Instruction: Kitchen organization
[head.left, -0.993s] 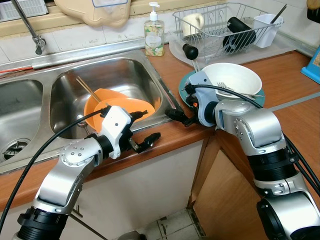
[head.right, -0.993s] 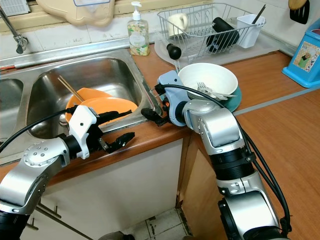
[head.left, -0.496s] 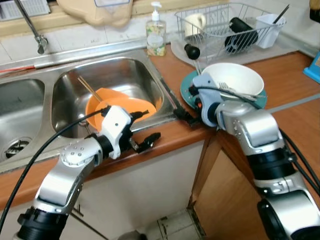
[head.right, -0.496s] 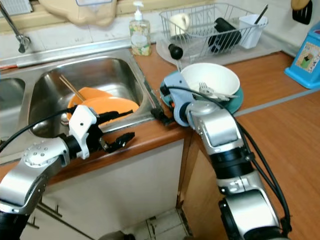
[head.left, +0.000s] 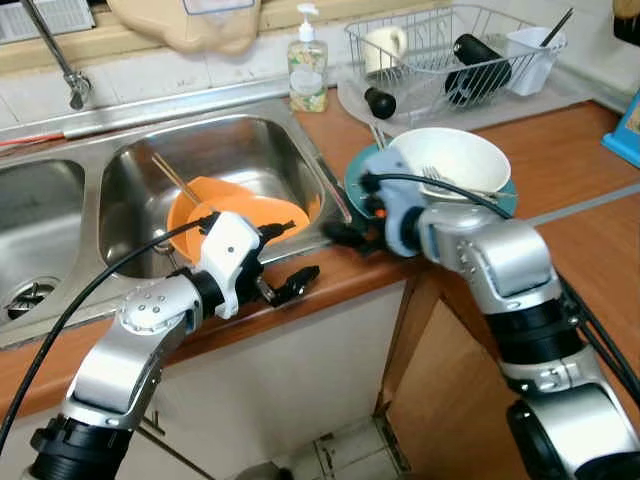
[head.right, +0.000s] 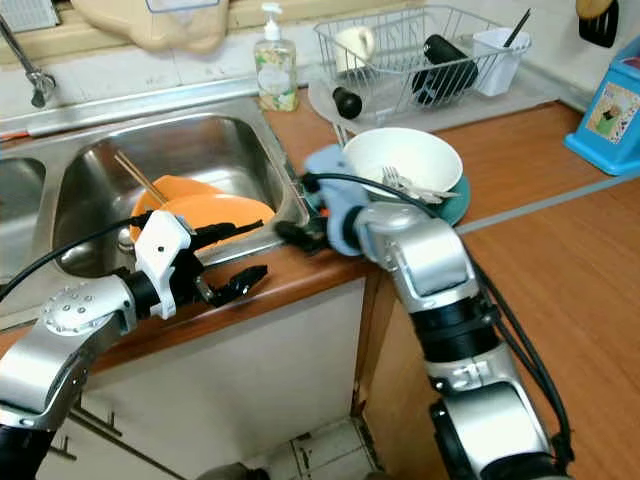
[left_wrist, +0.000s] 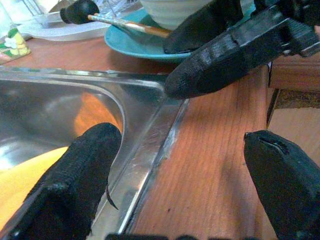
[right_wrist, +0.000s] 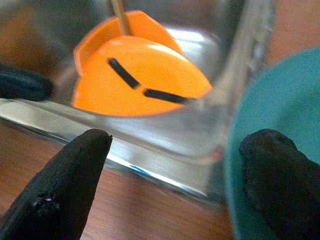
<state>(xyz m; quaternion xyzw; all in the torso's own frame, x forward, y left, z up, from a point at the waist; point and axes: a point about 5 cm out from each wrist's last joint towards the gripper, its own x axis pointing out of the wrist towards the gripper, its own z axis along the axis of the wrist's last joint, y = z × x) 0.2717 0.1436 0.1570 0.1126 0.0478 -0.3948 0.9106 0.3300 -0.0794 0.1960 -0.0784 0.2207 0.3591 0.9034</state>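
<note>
A: Entry, sink station. Where are the dishes?

B: Two orange plastic bowls (head.left: 240, 215) lie nested and tilted in the right basin of the stainless steel double sink (head.left: 250, 150), with a pair of wooden chopsticks (head.left: 175, 180) leaning out of them. A white ceramic bowl (head.left: 455, 160) holding a metal fork (head.left: 450, 183) stands on a teal round plate (head.left: 360, 180) on the brown wooden counter (head.left: 570, 150), just beside the sink's right rim.

A: Left gripper?

B: Left gripper (head.left: 285, 255) hovers over the counter's front edge near the basin corner, fingers spread: one finger (left_wrist: 85, 170) over the basin side, the other over the wood. It grasps nothing.

A: Right gripper?

B: Right gripper (head.left: 345, 232) sits low at the sink rim between the orange bowls and the teal plate, fingers (right_wrist: 60, 185) apart, nothing between them.

A: Background?

B: Wire dish rack (head.left: 450, 50) with a mug and black bottle; soap dispenser (head.left: 307, 65) behind the sink.
</note>
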